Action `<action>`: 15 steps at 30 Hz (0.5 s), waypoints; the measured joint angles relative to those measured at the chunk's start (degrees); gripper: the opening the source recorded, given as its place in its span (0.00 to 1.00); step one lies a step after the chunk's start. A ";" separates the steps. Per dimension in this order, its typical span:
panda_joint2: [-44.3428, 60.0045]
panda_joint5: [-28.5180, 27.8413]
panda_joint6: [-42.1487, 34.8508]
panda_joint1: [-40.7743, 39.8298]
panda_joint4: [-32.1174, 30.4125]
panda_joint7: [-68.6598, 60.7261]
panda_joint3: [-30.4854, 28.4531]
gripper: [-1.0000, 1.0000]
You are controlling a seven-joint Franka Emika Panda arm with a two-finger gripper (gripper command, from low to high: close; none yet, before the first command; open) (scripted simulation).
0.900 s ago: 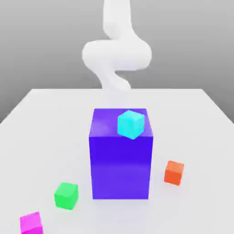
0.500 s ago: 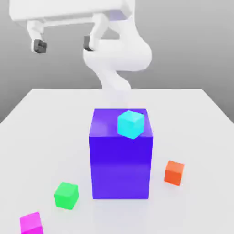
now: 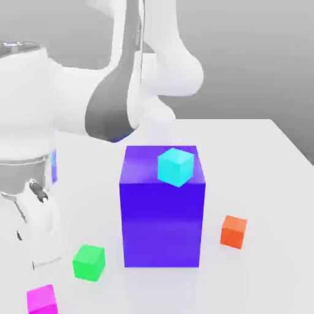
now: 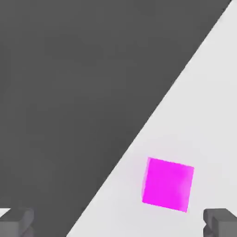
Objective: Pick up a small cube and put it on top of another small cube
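The small magenta cube (image 3: 42, 299) rests on the white table near its front corner, on the exterior view's left. My gripper (image 4: 118, 224) hangs above it, open, with nothing between the jaws. Its two dark fingertips (image 4: 221, 222) stand wide apart, and the magenta cube (image 4: 167, 184) lies on the table below, nearer to one fingertip than to the other. In the exterior view, a white finger (image 3: 43, 236) of the hand points down, a short way above the cube. The bulky white arm (image 3: 73, 104) reaches over from the back.
A tall purple-blue block (image 3: 162, 214) stands mid-table with a cyan cube (image 3: 176, 166) on top. A green cube (image 3: 89, 262) sits just right of my hand, and an orange cube (image 3: 233, 231) beyond the block. The table edge (image 4: 139, 134) runs close to the magenta cube.
The arm has swung down from high at the back to the front left. The open gripper now hangs low over the magenta cube. No cube has moved.
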 joint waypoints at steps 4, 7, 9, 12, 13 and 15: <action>8.31 2.39 3.93 -1.31 0.83 1.54 -0.12 0.50; 14.07 3.12 8.24 -1.91 2.02 1.24 0.50 0.00; 14.07 3.12 8.25 -1.91 2.02 1.24 0.50 0.00; 14.07 3.11 8.34 -1.92 2.02 1.25 0.52 0.00; 14.88 3.20 8.93 -2.00 2.19 1.21 0.61 0.00; 12.89 3.03 7.37 -1.81 1.75 1.36 0.37 0.00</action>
